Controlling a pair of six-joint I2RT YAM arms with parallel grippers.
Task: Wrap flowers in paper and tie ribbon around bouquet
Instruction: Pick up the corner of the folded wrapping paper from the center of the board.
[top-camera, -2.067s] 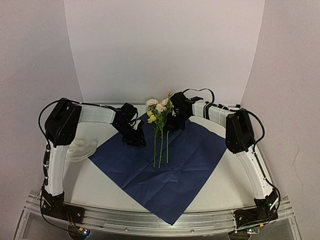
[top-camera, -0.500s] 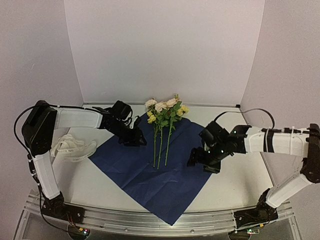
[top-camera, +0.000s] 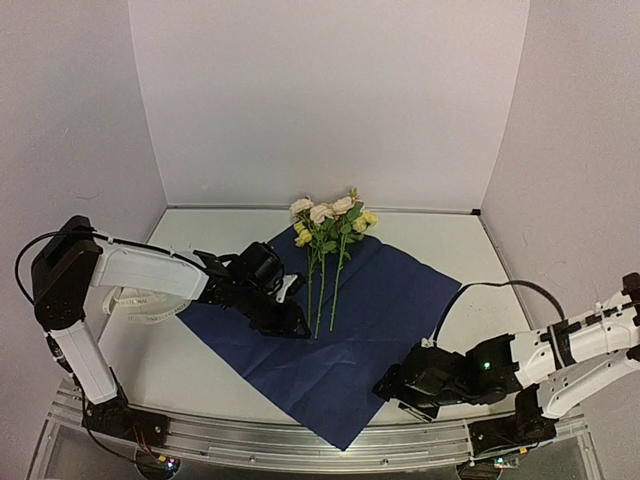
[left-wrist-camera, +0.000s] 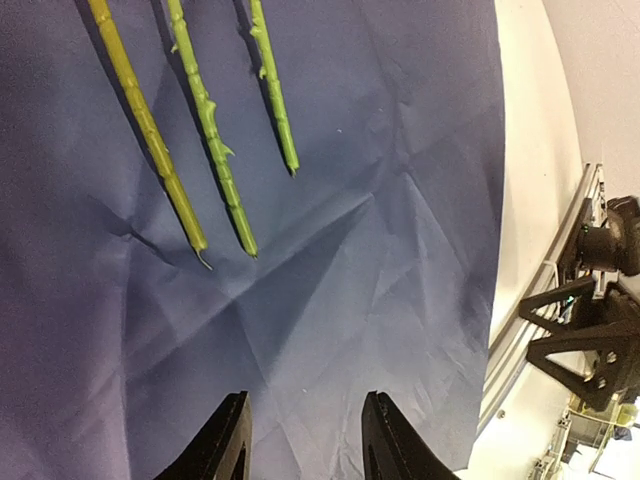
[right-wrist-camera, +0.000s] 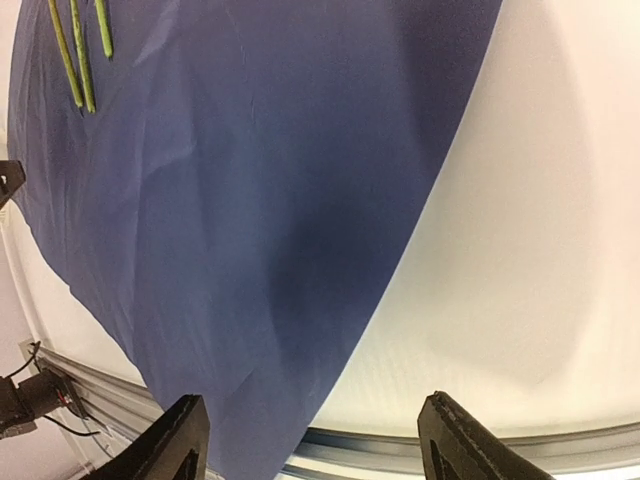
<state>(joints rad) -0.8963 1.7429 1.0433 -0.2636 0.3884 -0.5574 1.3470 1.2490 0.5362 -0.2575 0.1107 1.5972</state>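
Table (top-camera: 190, 365): white; I see paper (top-camera: 380, 305) spread navy side up.
Left gripper (left-wrist-camera: 305, 442): narrow gap, empty, just past the stem ends.
Right gripper (right-wrist-camera: 320, 440): wide, empty, over paper's near-right edge.
Flowers (top-camera: 325, 222): on paper, blooms at far corner.
Ribbon (top-camera: 150, 300): left of paper.

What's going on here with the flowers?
A robot is preparing to wrap the flowers, which lie on the dark blue paper, spread flat. The left gripper hovers open near the stem ends; the right gripper, also open, is by the paper's near right edge. The ribbon lies untouched at left.
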